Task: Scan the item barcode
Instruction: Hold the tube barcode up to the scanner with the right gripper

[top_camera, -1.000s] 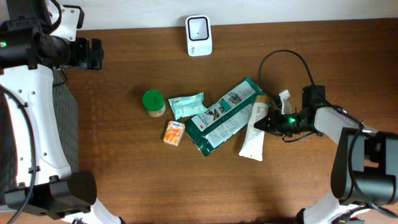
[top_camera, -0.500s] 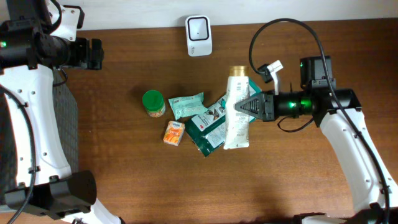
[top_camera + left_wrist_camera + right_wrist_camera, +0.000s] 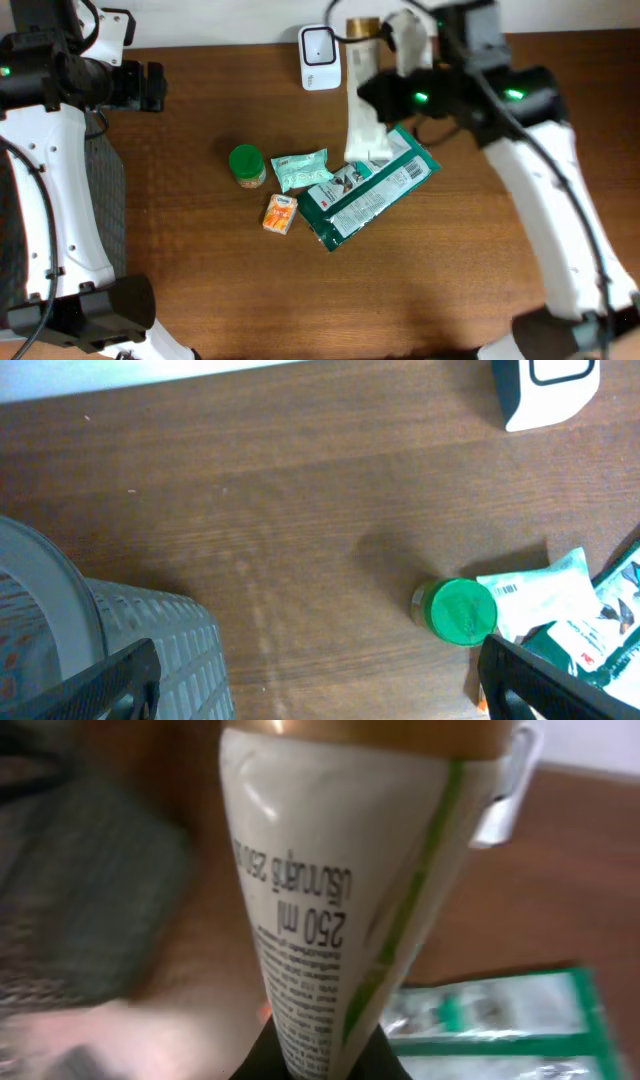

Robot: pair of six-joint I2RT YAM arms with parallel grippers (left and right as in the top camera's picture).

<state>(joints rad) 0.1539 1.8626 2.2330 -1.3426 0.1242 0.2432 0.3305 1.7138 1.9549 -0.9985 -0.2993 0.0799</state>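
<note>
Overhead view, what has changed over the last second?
The right gripper, shut on the white tube, lifted it off the table from beside the green pouch and carried it up next to the scanner. The left gripper stayed open and parked; the green-lidded jar and small packets did not move.

The tube (image 3: 361,105) is coloured off-white, with a gold cap, a green stripe and dark lettering. A green lid is seen on the small jar (image 3: 247,166). The large pouch (image 3: 368,190) is dark green and white, the sachet (image 3: 281,214) orange. The scanner (image 3: 320,56) is white, the desk (image 3: 200,280) brown woodgrain.
</note>
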